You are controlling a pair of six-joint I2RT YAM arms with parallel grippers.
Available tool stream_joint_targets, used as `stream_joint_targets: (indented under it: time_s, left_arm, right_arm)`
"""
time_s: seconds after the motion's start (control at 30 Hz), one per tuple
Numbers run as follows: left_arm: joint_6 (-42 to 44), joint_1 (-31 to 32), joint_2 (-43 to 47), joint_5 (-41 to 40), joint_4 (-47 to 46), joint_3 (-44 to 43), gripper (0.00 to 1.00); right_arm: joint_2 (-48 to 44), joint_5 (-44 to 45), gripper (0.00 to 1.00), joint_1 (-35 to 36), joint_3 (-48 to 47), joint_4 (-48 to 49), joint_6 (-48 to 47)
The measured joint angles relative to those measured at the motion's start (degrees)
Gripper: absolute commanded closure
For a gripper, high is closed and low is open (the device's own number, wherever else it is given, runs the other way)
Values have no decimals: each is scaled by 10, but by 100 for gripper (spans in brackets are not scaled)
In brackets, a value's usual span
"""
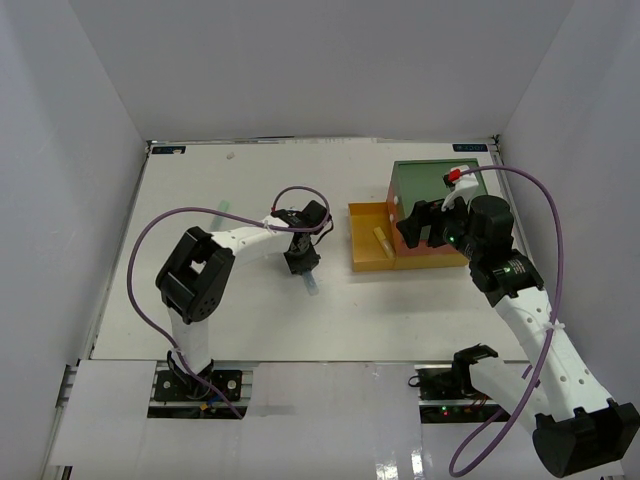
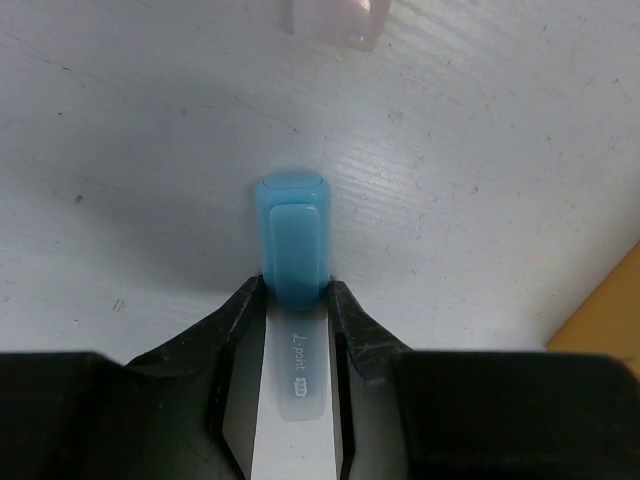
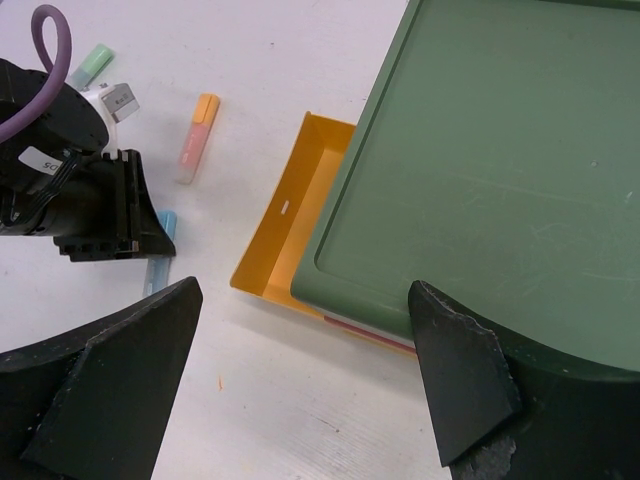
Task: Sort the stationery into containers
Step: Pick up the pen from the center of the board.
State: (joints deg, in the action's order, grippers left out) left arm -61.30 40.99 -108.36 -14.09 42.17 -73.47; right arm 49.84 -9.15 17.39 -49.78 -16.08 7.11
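My left gripper [image 1: 302, 266] is shut on a blue-capped pen [image 1: 311, 286] with a clear body, low over the white table; in the left wrist view the fingers [image 2: 238, 325] press both sides of the pen [image 2: 293, 240]. The containers are a stacked box with a green top [image 1: 440, 190]; its yellow bottom drawer [image 1: 362, 252] is pulled out to the left and holds a yellow stick [image 1: 383, 242]. My right gripper [image 1: 425, 232] hangs open and empty over the box's left edge [image 3: 300, 380]. An orange-pink marker [image 3: 197, 135] and a green marker [image 3: 90, 65] lie on the table.
The green marker [image 1: 222, 208] lies beyond the left arm. A thin red-orange drawer edge [image 3: 370, 335] shows under the green top [image 3: 500, 170]. White walls enclose the table. The purple cables loop over both arms.
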Motion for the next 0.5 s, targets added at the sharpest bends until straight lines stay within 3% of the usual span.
stream_joint_targets:
  time_s: [0.17, 0.5]
  left_arm:
    - [17, 0, 0, 13, -2, -5, 73]
    - [84, 0, 7, 149, -111, -108, 71]
  right_arm:
    - [0, 0, 10, 0, 0, 0, 0]
    - [-7, 0, 10, 0, 1, 0, 0]
